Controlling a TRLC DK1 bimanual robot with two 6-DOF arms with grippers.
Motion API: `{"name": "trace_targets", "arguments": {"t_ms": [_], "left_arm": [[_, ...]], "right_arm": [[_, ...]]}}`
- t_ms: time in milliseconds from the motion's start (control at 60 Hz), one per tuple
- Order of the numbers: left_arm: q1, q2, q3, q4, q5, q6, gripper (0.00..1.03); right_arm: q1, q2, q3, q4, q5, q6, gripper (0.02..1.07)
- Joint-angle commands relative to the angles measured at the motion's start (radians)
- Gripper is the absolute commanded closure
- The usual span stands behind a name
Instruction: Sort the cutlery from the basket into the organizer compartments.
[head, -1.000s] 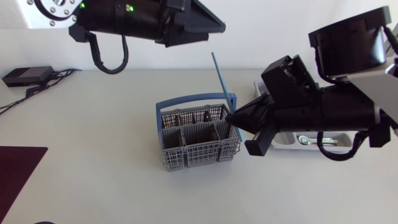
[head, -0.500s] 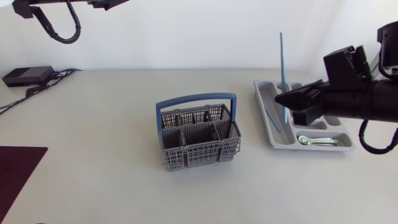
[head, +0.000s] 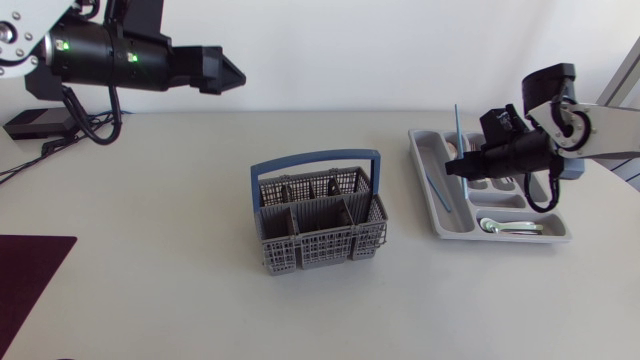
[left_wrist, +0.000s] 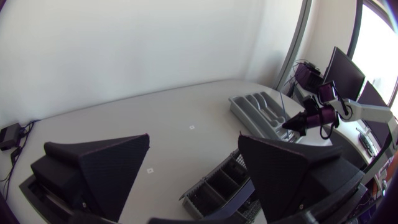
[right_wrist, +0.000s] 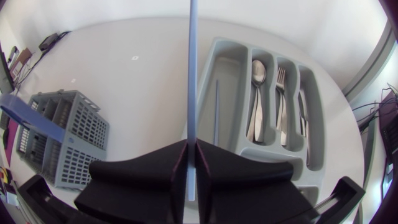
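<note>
table (head: 150, 260) update: your right gripper (head: 453, 170), clamped on the blue stick (head: 458, 132), has carried it from the basket (head: 318, 230) to above the organizer (head: 555, 226); drop-off looks next.

We see the table (head: 150, 250) as a smooth, matt off-white surface. The basket (head: 318, 225) is matt grey plastic mesh, and its blue handle (head: 315, 160) is smoother, with a slight sheen. The organizer (right_wrist: 230, 81) is smooth grey plastic. The spoon (right_wrist: 257, 93) and forks (right_wrist: 281, 106) are polished, reflective metal. The blue stick (right_wrist: 192, 74) looks like smooth plastic. The left gripper (left_wrist: 194, 138) and right gripper (right_wrist: 191, 146) are matt black.
</note>
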Motion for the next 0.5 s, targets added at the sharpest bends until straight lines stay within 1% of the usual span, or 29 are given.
{"name": "trace_targets", "arguments": {"t_ms": [0, 117, 250, 400, 483], "left_arm": [[0.008, -0.037, -0.051, -0.011, -0.022, 0.054, 0.05], [0.012, -0.054, -0.115, -0.016, -0.053, 0.092, 0.05], [0.015, -0.062, -0.183, -0.013, -0.079, 0.128, 0.05], [0.025, -0.069, -0.236, -0.010, -0.082, 0.143, 0.05], [0.026, -0.074, -0.266, -0.010, -0.085, 0.155, 0.05]], "right_arm": [[0.003, 0.102, 0.058, 0.008, 0.015, 0.047, 1.02], [0.004, 0.212, 0.110, 0.005, 0.038, 0.066, 1.02], [0.000, 0.283, 0.152, -0.001, 0.046, 0.071, 1.02], [-0.008, 0.360, 0.198, -0.024, 0.046, 0.071, 1.01], [-0.013, 0.384, 0.210, -0.029, 0.049, 0.071, 0.97]]}}
